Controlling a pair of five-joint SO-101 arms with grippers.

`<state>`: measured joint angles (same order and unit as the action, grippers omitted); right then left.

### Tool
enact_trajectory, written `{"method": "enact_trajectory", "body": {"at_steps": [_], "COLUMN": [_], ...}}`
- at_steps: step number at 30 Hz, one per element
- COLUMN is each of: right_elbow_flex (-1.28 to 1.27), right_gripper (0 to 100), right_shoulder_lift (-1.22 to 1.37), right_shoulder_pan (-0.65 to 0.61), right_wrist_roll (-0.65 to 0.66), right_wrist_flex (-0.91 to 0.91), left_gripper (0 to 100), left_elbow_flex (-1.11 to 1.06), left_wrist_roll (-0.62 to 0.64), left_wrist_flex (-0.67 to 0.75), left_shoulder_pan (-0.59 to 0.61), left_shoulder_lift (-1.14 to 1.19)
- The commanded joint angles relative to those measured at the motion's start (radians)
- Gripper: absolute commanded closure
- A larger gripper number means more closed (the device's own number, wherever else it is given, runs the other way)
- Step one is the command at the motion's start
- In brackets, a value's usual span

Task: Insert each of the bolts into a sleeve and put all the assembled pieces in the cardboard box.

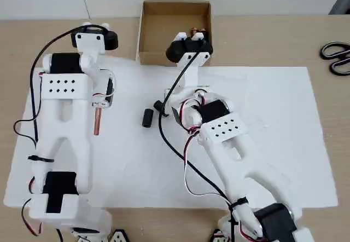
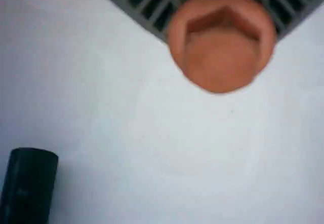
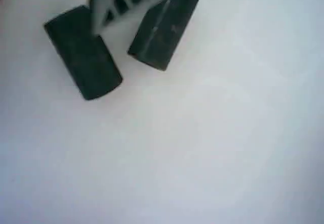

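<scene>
My left gripper (image 1: 101, 106) is shut on a copper bolt (image 1: 97, 122) that points about level to the front over the white sheet at the left. In the left wrist view the bolt's round end (image 2: 221, 44) sits between the grey ribbed jaws, with a black sleeve (image 2: 28, 186) lying farther off. Two black sleeves lie on the sheet near the middle, one (image 1: 146, 117) (image 3: 83, 59) closer to the bolt and one (image 1: 158, 106) (image 3: 162, 29) right at my right gripper (image 1: 165, 101). A grey ribbed part of that gripper reaches down between the two sleeves. The cardboard box (image 1: 145, 34) stands at the back.
The white sheet (image 1: 273, 143) covers most of the wooden table. The right arm's black motor housing (image 1: 188, 47) overlaps the box's front right corner. Scissors (image 1: 336, 56) lie at the far right edge.
</scene>
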<state>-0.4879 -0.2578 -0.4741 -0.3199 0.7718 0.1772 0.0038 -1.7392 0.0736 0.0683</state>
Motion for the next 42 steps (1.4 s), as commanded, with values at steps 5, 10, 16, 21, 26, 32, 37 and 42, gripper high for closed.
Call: {"method": "enact_trajectory", "body": {"at_steps": [5, 10, 16, 21, 26, 32, 37, 42], "right_elbow_flex": [0.025, 0.029, 0.029, 0.029, 0.029, 0.060, 0.061, 0.061], "right_gripper": [79.0, 79.0, 79.0, 79.0, 79.0, 79.0, 79.0, 79.0], "right_shoulder_lift": [-0.015, -0.015, -0.015, -0.015, -0.013, -0.005, -0.007, -0.005], "right_shoulder_pan": [0.145, 0.257, 0.274, 0.277, 0.280, 0.338, 0.346, 0.338], "right_wrist_roll": [-0.005, -0.006, -0.006, -0.008, -0.005, -0.003, -0.003, -0.003], "right_wrist_flex": [-0.008, -0.010, -0.018, -0.018, -0.018, -0.010, -0.008, -0.010], "left_gripper": [99, 99, 99, 99, 99, 99, 99, 99], "left_elbow_flex": [0.004, 0.004, 0.004, 0.004, 0.004, 0.004, 0.005, 0.005], "left_wrist_roll": [0.000, 0.000, 0.000, 0.002, 0.005, 0.006, 0.002, -0.003], "left_wrist_flex": [-0.006, -0.006, -0.006, -0.005, 0.008, 0.023, 0.023, 0.037], "left_shoulder_pan": [0.000, 0.000, 0.000, 0.000, 0.003, 0.008, 0.052, 0.173], "left_shoulder_lift": [-0.055, -0.055, -0.055, -0.055, -0.055, -0.055, -0.055, -0.055]}}
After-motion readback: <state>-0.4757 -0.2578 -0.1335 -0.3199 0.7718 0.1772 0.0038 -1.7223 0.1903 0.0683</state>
